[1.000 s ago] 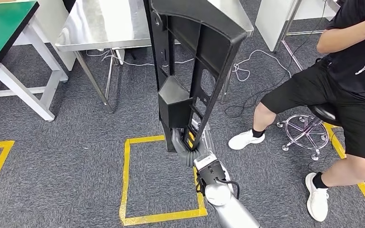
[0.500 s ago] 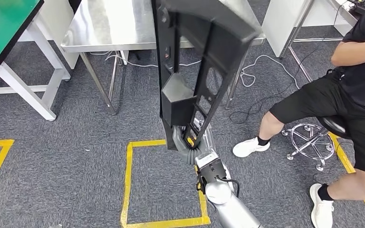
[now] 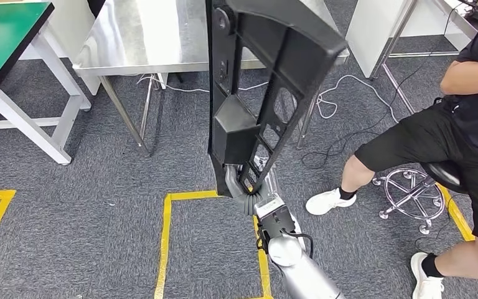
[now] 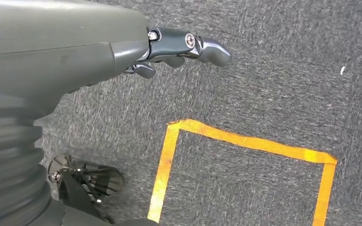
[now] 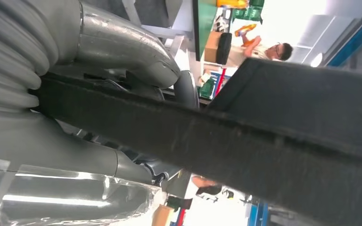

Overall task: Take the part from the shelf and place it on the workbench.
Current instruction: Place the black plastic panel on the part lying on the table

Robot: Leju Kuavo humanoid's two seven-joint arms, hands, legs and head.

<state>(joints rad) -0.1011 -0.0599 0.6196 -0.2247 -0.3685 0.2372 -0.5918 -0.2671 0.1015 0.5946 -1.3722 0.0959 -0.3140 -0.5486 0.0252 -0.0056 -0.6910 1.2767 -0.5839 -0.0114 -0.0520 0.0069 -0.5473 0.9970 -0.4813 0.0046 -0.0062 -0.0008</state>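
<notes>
the right hand [image 3: 247,187] grips the long black plastic frame part [image 3: 261,87] upright; the left hand [image 4: 122,52] holds nothing, fingers apart; no writing can be read

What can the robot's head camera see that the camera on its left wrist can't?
Head view alone: the big black part held up by the right hand, a shiny steel workbench behind it, a green-topped table, white cables on the floor, and a person sitting on a stool.

Left wrist view alone: the left hand hanging over the floor, holding nothing, its fingers stretched out.

Both: grey carpet marked with a square of yellow tape.
</notes>
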